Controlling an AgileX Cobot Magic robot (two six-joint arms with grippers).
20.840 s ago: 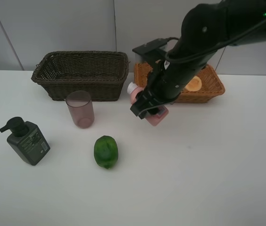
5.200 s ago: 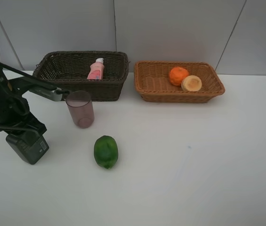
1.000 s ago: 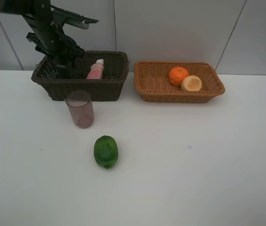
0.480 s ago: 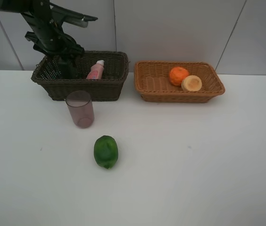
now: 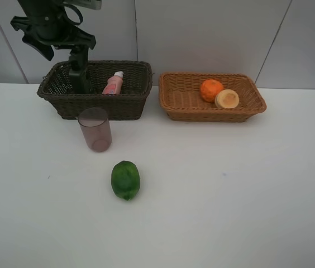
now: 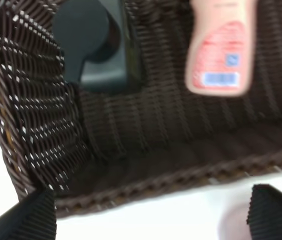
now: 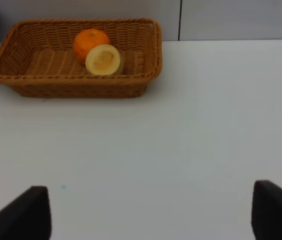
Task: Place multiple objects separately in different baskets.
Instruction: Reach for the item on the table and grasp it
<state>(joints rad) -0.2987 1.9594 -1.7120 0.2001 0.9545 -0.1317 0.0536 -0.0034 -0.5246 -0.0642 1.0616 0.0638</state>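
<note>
The dark green pump bottle (image 5: 79, 75) (image 6: 98, 45) stands at the left end of the dark brown basket (image 5: 99, 106) (image 6: 36, 125). The small pink bottle (image 5: 113, 84) (image 6: 221, 50) leans inside it too. My left gripper (image 6: 153, 215) hovers open above this basket and holds nothing; its arm (image 5: 51, 22) is at the top left. The orange (image 5: 211, 89) (image 7: 91, 42) and the pale yellow round fruit (image 5: 227, 99) (image 7: 103, 60) lie in the light tan basket (image 5: 258, 105) (image 7: 71, 87). On the table stand the mauve cup (image 5: 95, 129) and the green oval fruit (image 5: 125, 180). My right gripper (image 7: 153, 215) is open and empty.
The white table (image 5: 230, 195) ends at a grey panelled wall (image 5: 202, 33) just behind both baskets. The right arm does not show in the exterior high view.
My left gripper has lifted up out of the dark basket, leaving the pump bottle standing inside. The pink bottle has moved from my right gripper into the dark basket, and my right arm has moved away.
</note>
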